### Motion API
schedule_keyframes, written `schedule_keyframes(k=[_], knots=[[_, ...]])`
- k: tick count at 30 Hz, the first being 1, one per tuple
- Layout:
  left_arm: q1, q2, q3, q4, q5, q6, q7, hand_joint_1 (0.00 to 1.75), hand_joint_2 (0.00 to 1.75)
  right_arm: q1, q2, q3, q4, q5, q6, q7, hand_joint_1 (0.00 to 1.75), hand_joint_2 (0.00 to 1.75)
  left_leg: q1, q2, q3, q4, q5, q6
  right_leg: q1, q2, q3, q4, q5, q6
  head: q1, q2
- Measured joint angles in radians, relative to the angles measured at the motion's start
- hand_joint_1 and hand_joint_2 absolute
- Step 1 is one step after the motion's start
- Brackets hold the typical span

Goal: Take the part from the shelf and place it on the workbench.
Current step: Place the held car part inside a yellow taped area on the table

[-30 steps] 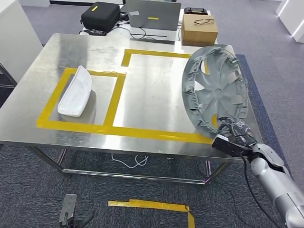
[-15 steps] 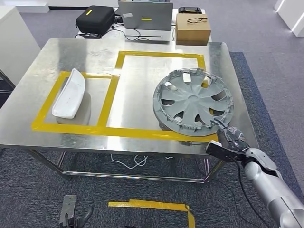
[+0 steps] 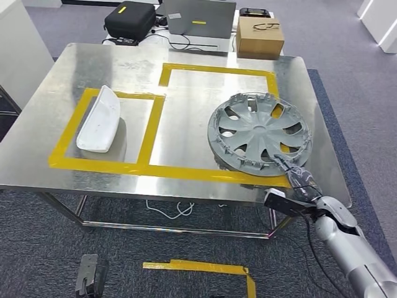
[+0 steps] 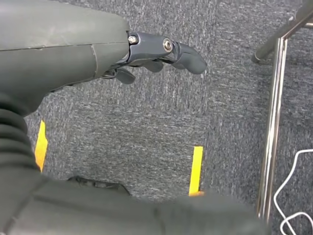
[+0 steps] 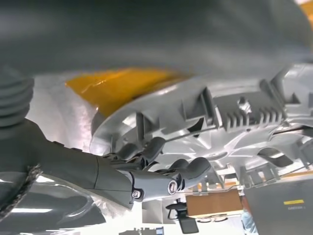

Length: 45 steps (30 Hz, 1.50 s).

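A grey wheel cover lies nearly flat on the steel workbench, across the right side of the big yellow-taped rectangle, with its near rim over the tape line. My right hand is at that near rim by the table's front right edge. In the right wrist view its fingers curl around the ribbed rim of the wheel cover, with the thumb underneath. My left hand hangs over the carpet with its fingers stretched out and nothing in it.
A white moulded part lies in the smaller taped rectangle at the left. Behind the table are a black case, a laptop and a cardboard box. A table leg stands near my left hand.
The wheel cover went from standing tilted on its edge to lying flat on the table. My right hand stayed at its near rim and came down with it.
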State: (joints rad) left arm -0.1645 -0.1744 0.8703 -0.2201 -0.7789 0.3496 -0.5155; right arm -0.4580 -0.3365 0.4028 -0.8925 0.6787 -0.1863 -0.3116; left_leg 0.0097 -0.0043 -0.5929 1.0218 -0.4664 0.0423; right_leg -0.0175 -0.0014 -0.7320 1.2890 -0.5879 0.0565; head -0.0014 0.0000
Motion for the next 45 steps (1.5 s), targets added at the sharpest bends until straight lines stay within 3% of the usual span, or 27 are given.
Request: schedule_keyframes(k=[1, 3, 4, 6, 8, 10, 13, 14, 15, 16, 19, 21, 24, 26, 28, 29, 30, 31, 32, 34, 36, 40, 42, 44, 45], knots=[[0.0, 0.0, -0.001, 0.0, 0.001, 0.0, 0.0, 0.0, 0.0, 0.002, 0.0, 0.0, -0.01, 0.001, -0.003, 0.0, 0.0, 0.0, 0.0, 0.0, 0.001, 0.0, -0.001, 0.0, 0.0, 0.0, 0.014, -0.034, 0.028, -0.002, 0.0, 0.0], [0.0, -0.001, -0.004, 0.0, 0.003, 0.001, 0.002, 0.0, 0.0, 0.001, 0.0, -0.002, -0.037, 0.0, -0.016, -0.001, 0.0, 0.0, -0.002, -0.001, 0.004, 0.001, -0.004, -0.004, 0.001, 0.0, 0.079, -0.168, 0.095, -0.009, 0.0, 0.0], [0.0, -0.002, -0.005, 0.0, 0.004, 0.001, 0.003, 0.0, 0.0, -0.001, 0.0, -0.005, -0.055, -0.003, -0.026, 0.0, 0.0, 0.0, -0.004, -0.001, 0.004, 0.003, -0.005, -0.008, 0.003, 0.0, 0.11, -0.229, 0.113, -0.012, 0.0, 0.0], [0.001, -0.002, -0.007, 0.0, 0.006, 0.003, 0.006, 0.0, 0.0, -0.006, -0.003, -0.015, -0.102, -0.012, -0.043, 0.009, 0.0, 0.0, -0.007, 0.001, 0.0, 0.005, -0.006, -0.017, 0.006, 0.0, 0.139, -0.281, 0.117, -0.017, -0.001, 0.0], [0.003, -0.002, -0.007, 0.0, 0.01, 0.006, 0.009, 0.0, 0.0, -0.015, -0.01, -0.03, -0.161, -0.023, -0.048, 0.035, 0.0, 0.0, -0.007, 0.002, -0.002, 0.007, -0.007, -0.027, 0.004, 0.001, 0.139, -0.284, 0.118, -0.024, -0.002, 0.0], [0.003, -0.001, -0.007, 0.0, 0.013, 0.01, 0.011, 0.0, 0.0, -0.033, -0.018, -0.045, -0.216, -0.031, -0.04, 0.065, 0.0, 0.0, -0.006, 0.002, -0.015, 0.041, -0.033, -0.038, 0.0, 0.001, 0.141, -0.288, 0.12, -0.036, -0.004, 0.0], [0.004, -0.001, -0.007, 0.0, 0.014, 0.012, 0.013, 0.0, 0.0, -0.056, -0.026, -0.058, -0.274, -0.034, -0.027, 0.081, 0.0, 0.0, -0.003, 0.002, -0.094, 0.219, -0.122, -0.051, 0.0, 0.0, 0.143, -0.289, 0.119, -0.047, -0.007, 0.0], [0.006, -0.001, -0.007, 0.0, 0.014, 0.013, 0.013, 0.0, 0.0, -0.057, -0.027, -0.059, -0.286, -0.034, -0.026, 0.082, 0.0, 0.0, -0.002, 0.002, -0.118, 0.272, -0.138, -0.053, 0.0, 0.0, 0.144, -0.289, 0.119, -0.048, -0.007, 0.0], [0.007, -0.001, -0.007, 0.0, 0.014, 0.013, 0.014, 0.0, 0.0, -0.057, -0.028, -0.059, -0.297, -0.034, -0.025, 0.084, 0.0, 0.0, -0.002, 0.002, -0.128, 0.291, -0.135, -0.053, 0.001, 0.001, 0.144, -0.288, 0.118, -0.049, -0.007, 0.0], [0.008, -0.001, -0.008, 0.0, 0.014, 0.013, 0.014, 0.0, 0.0, -0.056, -0.028, -0.06, -0.306, -0.034, -0.025, 0.086, 0.0, 0.0, -0.002, 0.002, -0.119, 0.269, -0.111, -0.051, 0.001, 0.002, 0.145, -0.288, 0.117, -0.048, -0.007, 0.0], [0.007, 0.0, -0.008, 0.0, 0.014, 0.013, 0.014, 0.0, 0.0, -0.057, -0.03, -0.063, -0.328, -0.034, -0.025, 0.088, 0.0, 0.0, -0.004, 0.002, -0.032, 0.075, -0.012, -0.037, 0.004, 0.004, 0.148, -0.285, 0.114, -0.043, -0.007, 0.0], [0.007, 0.001, -0.008, 0.0, 0.014, 0.013, 0.014, 0.0, 0.0, -0.057, -0.031, -0.065, -0.336, -0.034, -0.025, 0.087, 0.0, 0.0, -0.008, 0.002, -0.007, 0.013, -0.001, -0.029, 0.007, 0.005, 0.144, -0.284, 0.114, -0.034, -0.006, 0.0], [0.007, 0.0, -0.008, 0.0, 0.016, 0.015, 0.015, 0.0, 0.0, -0.058, -0.035, -0.07, -0.348, -0.036, -0.028, 0.089, 0.0, 0.0, -0.006, 0.001, -0.004, -0.001, 0.002, -0.017, 0.006, 0.004, 0.137, -0.282, 0.109, -0.018, -0.005, 0.0], [0.006, 0.0, -0.008, 0.0, 0.019, 0.018, 0.016, 0.0, 0.0, -0.071, -0.044, -0.079, -0.36, -0.047, -0.03, 0.098, 0.0, 0.0, -0.002, 0.002, 0.0, -0.009, 0.007, -0.006, 0.005, 0.003, 0.106, -0.219, 0.07, -0.009, -0.003, 0.0], [0.005, -0.002, -0.008, 0.0, 0.023, 0.022, 0.02, 0.0, 0.0, -0.085, -0.052, -0.092, -0.375, -0.068, -0.028, 0.113, 0.0, 0.0, -0.001, 0.002, 0.001, -0.009, 0.007, -0.001, 0.004, 0.003, 0.042, -0.085, 0.008, -0.002, -0.001, 0.0], [0.006, -0.004, -0.008, 0.0, 0.025, 0.025, 0.022, 0.0, 0.0, -0.088, -0.055, -0.098, -0.383, -0.079, -0.026, 0.12, 0.0, 0.0, -0.001, 0.002, 0.001, -0.009, 0.006, 0.0, 0.004, 0.003, 0.012, -0.025, -0.011, 0.001, -0.001, 0.0], [0.008, -0.006, -0.008, 0.0, 0.027, 0.031, 0.025, 0.0, 0.0, -0.088, -0.058, -0.104, -0.395, -0.089, -0.025, 0.124, 0.0, 0.0, -0.001, 0.002, 0.002, -0.009, 0.006, 0.0, 0.003, 0.003, -0.003, 0.003, -0.012, 0.003, 0.0, 0.0], [0.009, -0.007, -0.008, 0.0, 0.029, 0.04, 0.029, 0.0, 0.0, -0.088, -0.061, -0.11, -0.409, -0.099, -0.025, 0.127, 0.0, 0.0, -0.001, 0.002, 0.003, -0.008, 0.004, 0.0, 0.002, 0.002, 0.001, -0.008, 0.007, 0.004, 0.0, 0.0], [0.009, -0.008, -0.008, 0.0, 0.032, 0.049, 0.033, 0.0, 0.0, -0.088, -0.063, -0.117, -0.425, -0.107, -0.025, 0.127, 0.0, 0.0, 0.0, 0.001, 0.006, -0.007, 0.003, -0.002, 0.0, 0.002, 0.024, -0.059, 0.042, 0.005, 0.0, 0.0], [0.009, -0.009, -0.008, 0.0, 0.04, 0.064, 0.042, 0.0, 0.0, -0.09, -0.065, -0.129, -0.458, -0.123, -0.027, 0.122, 0.0, 0.0, -0.001, 0.0, 0.008, -0.004, -0.003, -0.01, -0.002, 0.0, 0.094, -0.201, 0.104, 0.005, 0.0, 0.0], [0.009, -0.009, -0.006, 0.0, 0.052, 0.07, 0.053, 0.0, 0.0, -0.092, -0.066, -0.135, -0.489, -0.139, -0.024, 0.108, 0.0, 0.0, -0.005, -0.001, 0.004, 0.002, -0.005, -0.019, -0.001, 0.0, 0.134, -0.274, 0.118, -0.002, 0.0, 0.0], [0.011, -0.007, -0.003, 0.0, 0.068, 0.07, 0.074, 0.0, 0.0, -0.093, -0.065, -0.131, -0.544, -0.156, -0.011, 0.087, 0.0, 0.0, -0.006, 0.001, -0.005, 0.023, -0.021, -0.036, -0.001, 0.002, 0.136, -0.277, 0.116, -0.026, -0.002, 0.0], [0.01, -0.007, -0.001, 0.0, 0.068, 0.074, 0.083, 0.0, 0.0, -0.098, -0.065, -0.128, -0.566, -0.159, -0.007, 0.088, 0.0, 0.0, -0.004, 0.001, -0.039, 0.107, -0.076, -0.045, -0.003, -0.001, 0.137, -0.279, 0.118, -0.037, -0.004, 0.0], [0.011, -0.007, 0.0, 0.0, 0.067, 0.087, 0.089, 0.0, 0.0, -0.099, -0.064, -0.125, -0.581, -0.17, 0.001, 0.088, 0.0, 0.0, -0.004, 0.001, -0.092, 0.235, -0.134, -0.048, 0.0, -0.003, 0.137, -0.278, 0.118, -0.042, -0.005, 0.0], [0.012, -0.007, 0.0, 0.0, 0.067, 0.094, 0.091, 0.0, 0.0, -0.098, -0.064, -0.124, -0.586, -0.182, 0.009, 0.087, 0.0, 0.0, -0.004, 0.001, -0.107, 0.274, -0.143, -0.047, 0.002, -0.003, 0.136, -0.278, 0.118, -0.042, -0.005, 0.0]])
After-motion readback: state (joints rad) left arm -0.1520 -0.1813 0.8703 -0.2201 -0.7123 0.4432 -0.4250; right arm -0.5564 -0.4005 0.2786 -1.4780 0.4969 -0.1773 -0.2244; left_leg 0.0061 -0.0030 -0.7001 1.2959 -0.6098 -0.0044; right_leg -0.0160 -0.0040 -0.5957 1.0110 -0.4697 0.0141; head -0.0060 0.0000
